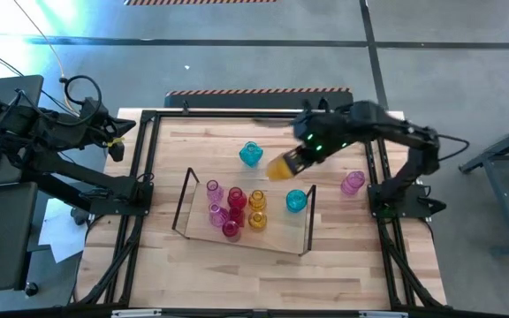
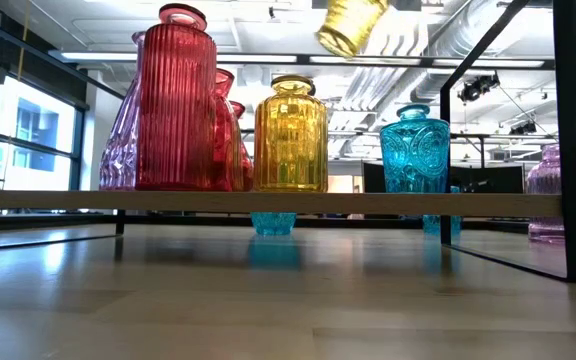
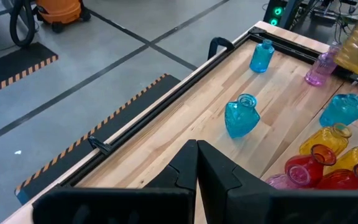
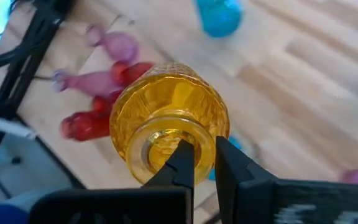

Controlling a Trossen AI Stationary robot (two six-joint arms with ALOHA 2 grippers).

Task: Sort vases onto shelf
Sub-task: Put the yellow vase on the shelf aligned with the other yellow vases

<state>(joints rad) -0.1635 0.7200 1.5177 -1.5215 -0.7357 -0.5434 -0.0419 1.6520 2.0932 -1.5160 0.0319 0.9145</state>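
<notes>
Right gripper (image 4: 205, 155) jaws pinch a yellow vase (image 1: 282, 165) above the shelf (image 1: 277, 237) holding coloured vases.

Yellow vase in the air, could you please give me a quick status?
Right gripper jaws shut on yellow vase, carried above the table. Left gripper shut, parked off the left edge. Shelf holds red, pink, yellow, cyan vases; nothing blocking.

We see the shelf (image 1: 203, 233) at the middle of the worktop (image 1: 343, 256), with a cluster of vases (image 1: 233, 210) on it. Behind it one vase (image 1: 251, 155) stands alone — another (image 1: 353, 183) lies to the right. The right end effector (image 1: 295, 162) holds a vase (image 1: 281, 167) above the shelf's far side.
</notes>
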